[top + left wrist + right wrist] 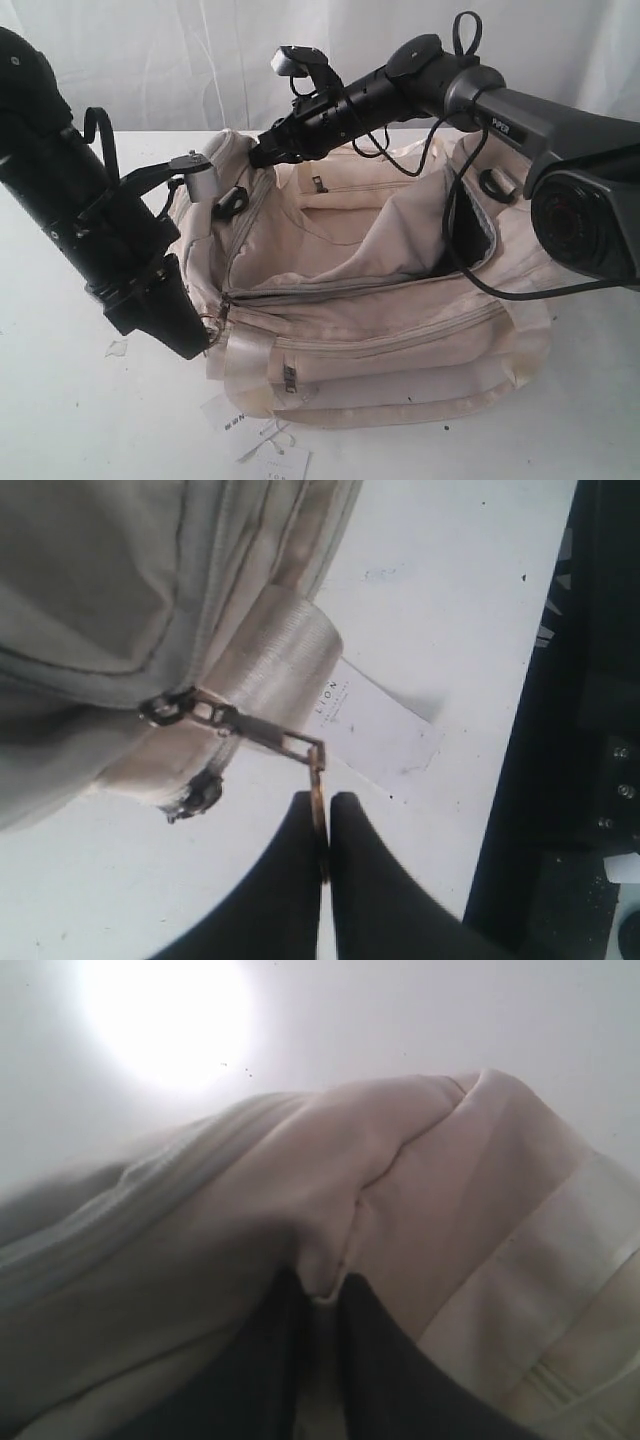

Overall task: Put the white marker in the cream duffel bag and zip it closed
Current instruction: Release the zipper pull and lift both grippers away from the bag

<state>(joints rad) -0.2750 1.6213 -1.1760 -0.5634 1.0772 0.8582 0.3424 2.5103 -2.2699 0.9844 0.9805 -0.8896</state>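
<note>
So my left arm's slanted steeply down at the bag's [380, 330] left end, left claw [322, 820] clamped on the zip pull [272, 736], while the right arm stretches across the gaping bag on the tabletop [80, 420], right claw [320, 1305] pinching a fold of its far rim.

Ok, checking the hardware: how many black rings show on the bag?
2. One black ring at the left end of the cream duffel bag, another at its right end. More may be hidden.
</note>
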